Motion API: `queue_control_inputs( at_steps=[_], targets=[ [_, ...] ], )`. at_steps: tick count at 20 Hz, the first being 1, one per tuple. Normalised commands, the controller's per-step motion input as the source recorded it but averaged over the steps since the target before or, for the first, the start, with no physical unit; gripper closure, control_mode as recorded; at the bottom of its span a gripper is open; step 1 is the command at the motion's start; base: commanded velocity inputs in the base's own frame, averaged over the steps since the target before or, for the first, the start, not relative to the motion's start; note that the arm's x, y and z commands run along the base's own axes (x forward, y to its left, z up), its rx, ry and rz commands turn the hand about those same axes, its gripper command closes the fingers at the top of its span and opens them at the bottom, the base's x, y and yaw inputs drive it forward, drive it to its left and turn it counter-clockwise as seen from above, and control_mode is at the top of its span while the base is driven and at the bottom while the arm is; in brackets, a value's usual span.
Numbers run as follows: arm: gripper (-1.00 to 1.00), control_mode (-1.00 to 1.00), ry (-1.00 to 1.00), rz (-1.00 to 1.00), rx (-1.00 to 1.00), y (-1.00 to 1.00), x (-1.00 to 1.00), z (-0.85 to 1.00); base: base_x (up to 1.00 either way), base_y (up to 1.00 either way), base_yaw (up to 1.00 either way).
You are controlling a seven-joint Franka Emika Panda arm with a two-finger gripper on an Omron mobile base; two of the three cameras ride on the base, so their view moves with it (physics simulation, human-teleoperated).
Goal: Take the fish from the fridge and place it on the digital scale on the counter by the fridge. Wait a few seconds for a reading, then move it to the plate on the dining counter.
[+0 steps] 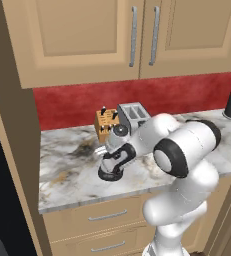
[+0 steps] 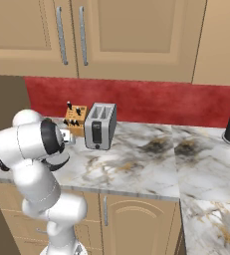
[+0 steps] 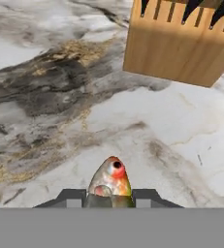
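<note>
Between the two dark finger tips at the bottom of the hand view, the fish is sitting clamped: its head, with a dark eye ringed in red, is poking forward past the tips, so its long axis is running along the line the gripper is looking, away from the hand and towards the wooden knife block farther back on the counter. The jaws are pinching narrowly on the fish's flanks, one pad on each side.

From the left base view, the hand is reaching down over the digital scale, whose dark round base is peeking out just below it, near the front half of the marble counter. The fish itself is too hidden there to make out, so whether it is touching the disc or hanging just above it cannot be told.

Judging by this, the coming move is turning on a clean lift: the fish is lying straight ahead of the palm, gripped near its head end. The toaster and knife block are standing behind the scale, near enough that a lift should be going up before going sideways towards the dining counter.
</note>
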Motion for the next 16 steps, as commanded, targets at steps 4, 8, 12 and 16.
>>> queue_control_inputs(
  at_steps=[4,8,12,16],
  targets=[
    [1.00,-1.00,-0.32,0.00,0.11,-0.14,-0.78,0.95,0.00,0.00,0.00],
    [1.00,-1.00,-0.22,0.00,0.23,-0.24,-0.88,1.00,0.00,0.00,0.00],
    [1.00,-1.00,-0.03,0.00,0.29,-0.25,-0.70,1.00,0.00,0.00,0.00],
    [1.00,-1.00,0.01,0.00,0.19,-0.08,-0.54,1.00,0.00,0.00,0.00]
  ],
)
